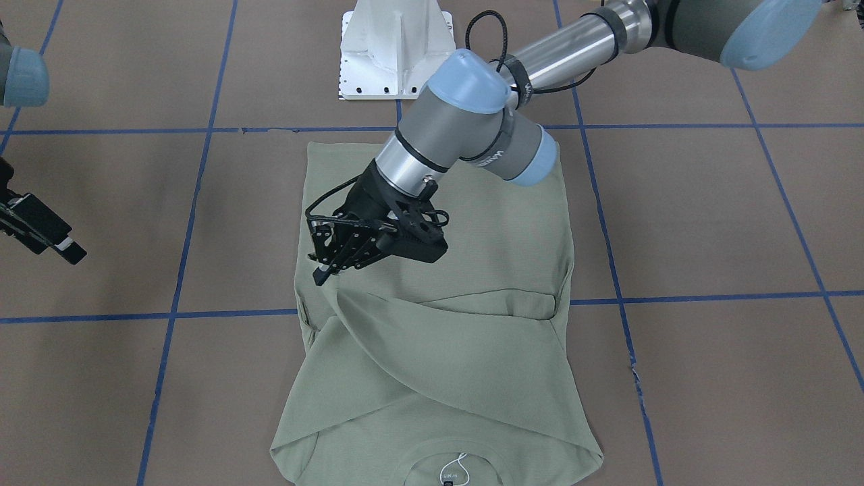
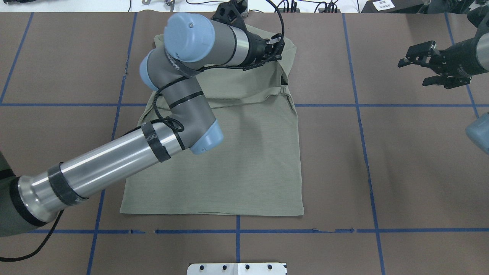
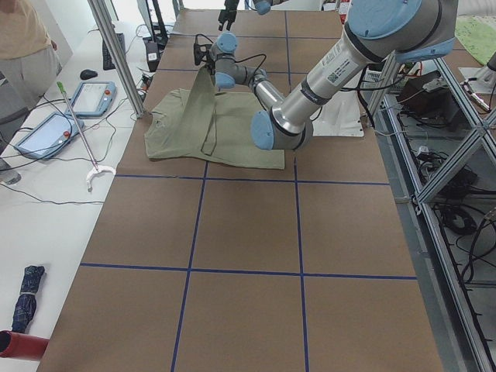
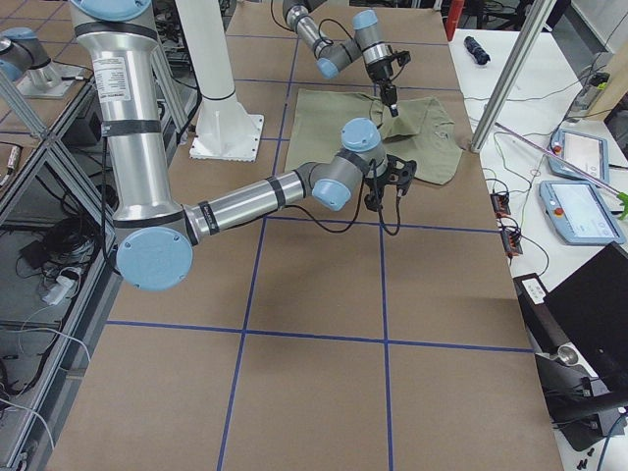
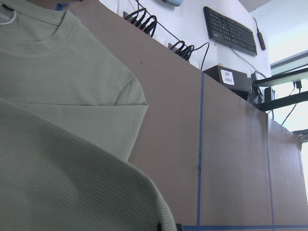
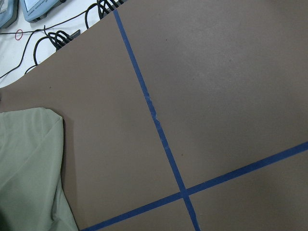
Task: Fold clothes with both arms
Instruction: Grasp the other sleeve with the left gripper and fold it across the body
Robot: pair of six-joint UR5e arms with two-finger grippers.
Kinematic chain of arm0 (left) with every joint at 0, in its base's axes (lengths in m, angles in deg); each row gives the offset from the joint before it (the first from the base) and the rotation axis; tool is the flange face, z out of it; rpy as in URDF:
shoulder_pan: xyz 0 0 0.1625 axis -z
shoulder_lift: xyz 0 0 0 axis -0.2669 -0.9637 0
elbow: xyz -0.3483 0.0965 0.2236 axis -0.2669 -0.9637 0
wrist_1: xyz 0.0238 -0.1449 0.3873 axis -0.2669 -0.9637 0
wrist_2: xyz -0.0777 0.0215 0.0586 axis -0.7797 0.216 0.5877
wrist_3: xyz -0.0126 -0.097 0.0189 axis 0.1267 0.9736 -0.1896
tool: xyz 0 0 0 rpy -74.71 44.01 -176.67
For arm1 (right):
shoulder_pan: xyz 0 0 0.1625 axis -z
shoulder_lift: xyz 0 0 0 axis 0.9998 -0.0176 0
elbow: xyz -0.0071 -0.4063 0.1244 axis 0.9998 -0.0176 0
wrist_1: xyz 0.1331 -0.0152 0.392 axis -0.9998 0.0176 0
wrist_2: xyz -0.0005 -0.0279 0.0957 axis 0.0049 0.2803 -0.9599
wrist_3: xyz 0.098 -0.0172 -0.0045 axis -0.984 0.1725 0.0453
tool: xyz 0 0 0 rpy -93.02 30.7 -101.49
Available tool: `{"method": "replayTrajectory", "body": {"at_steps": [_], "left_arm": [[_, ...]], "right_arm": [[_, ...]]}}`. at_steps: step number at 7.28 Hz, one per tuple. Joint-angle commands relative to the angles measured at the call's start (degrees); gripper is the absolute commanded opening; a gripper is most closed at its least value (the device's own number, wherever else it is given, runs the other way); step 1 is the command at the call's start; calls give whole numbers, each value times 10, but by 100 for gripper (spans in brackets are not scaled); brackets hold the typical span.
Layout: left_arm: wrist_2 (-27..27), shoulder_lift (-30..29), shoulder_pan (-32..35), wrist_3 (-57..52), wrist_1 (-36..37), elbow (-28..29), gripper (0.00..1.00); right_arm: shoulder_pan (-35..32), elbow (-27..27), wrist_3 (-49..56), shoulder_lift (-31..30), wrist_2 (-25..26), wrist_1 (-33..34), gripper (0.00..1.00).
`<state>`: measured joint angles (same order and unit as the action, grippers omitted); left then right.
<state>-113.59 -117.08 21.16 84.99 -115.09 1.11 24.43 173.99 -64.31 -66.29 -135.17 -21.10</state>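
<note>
— What colour is the shirt point(image 1: 472, 256)?
— Sage green, fine ribbed, with a white string tag point(image 1: 453, 469) at the collar.
— And the table point(image 1: 709, 223)?
— Brown, gridded with blue tape point(image 1: 675, 297). The left arm point(image 1: 567, 44) is silver-grey with pale-blue caps point(image 1: 469, 81), the left gripper point(image 1: 322, 270) black, the pedestal point(image 1: 395, 47) white.

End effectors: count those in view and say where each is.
2. The left end effector grips a lifted fold of the shirt; the right end effector hangs open over the table, clear of the shirt.

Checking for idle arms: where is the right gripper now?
Overhead view: the right gripper hangs near the right edge above the table, well right of the shirt.
</note>
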Motion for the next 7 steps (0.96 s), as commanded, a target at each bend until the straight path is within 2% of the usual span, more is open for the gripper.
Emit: {"method": "replayTrajectory", "body": {"at_steps": [1,3,4,5,6,7], "left_arm": [[68,-43,-38,3,-86,116,0],[82,-49,-41,3,-93,145,1],[82,-50,-41,3,-93,146,45],[81,-53,-43,4,-93,142,73],[81,-50,-50,5,-93,135,77],[79,-30,-51,6,-93,99,78]], "right_arm": [[0,1,2,-8,2,0,100],[1,-2,3,-8,4,0,100],[1,-3,2,-8,4,0,100],[1,0,1,-8,4,0,100],[1,0,-2,-5,6,0,100],[2,1,-6,-1,7,0,100]]}}
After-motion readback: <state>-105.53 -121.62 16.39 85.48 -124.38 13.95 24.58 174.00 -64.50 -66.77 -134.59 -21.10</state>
